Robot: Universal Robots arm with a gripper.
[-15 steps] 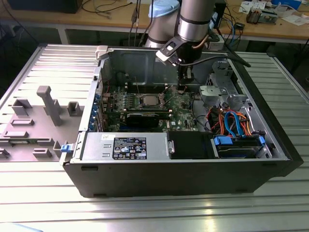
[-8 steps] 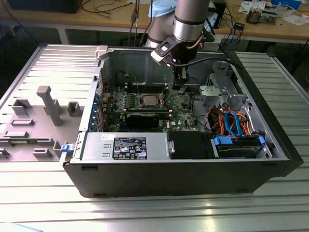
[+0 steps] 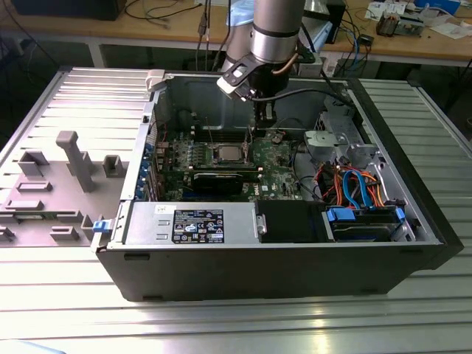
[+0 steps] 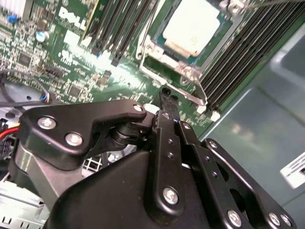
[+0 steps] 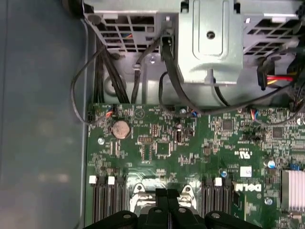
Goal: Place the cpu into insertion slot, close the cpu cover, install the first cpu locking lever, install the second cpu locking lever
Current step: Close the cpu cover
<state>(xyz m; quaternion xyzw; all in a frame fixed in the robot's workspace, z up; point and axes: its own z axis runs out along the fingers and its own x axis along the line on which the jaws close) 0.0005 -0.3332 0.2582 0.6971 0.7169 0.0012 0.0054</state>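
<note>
The silvery cpu (image 4: 193, 26) lies flat in the insertion slot (image 4: 167, 56).

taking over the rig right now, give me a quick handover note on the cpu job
Pincer: shut, holding nothing, low over the board beside the socket.
Cpu: seated in the insertion slot, metal top up.
Cpu cover: looks lowered around the chip's edges.
Done: cpu placed; cover seemingly closed.
Left: the locking levers. One wire lever stands raised at the socket's edge, close to the pincer's tips. I cannot tell whether the other lever is latched.
</note>
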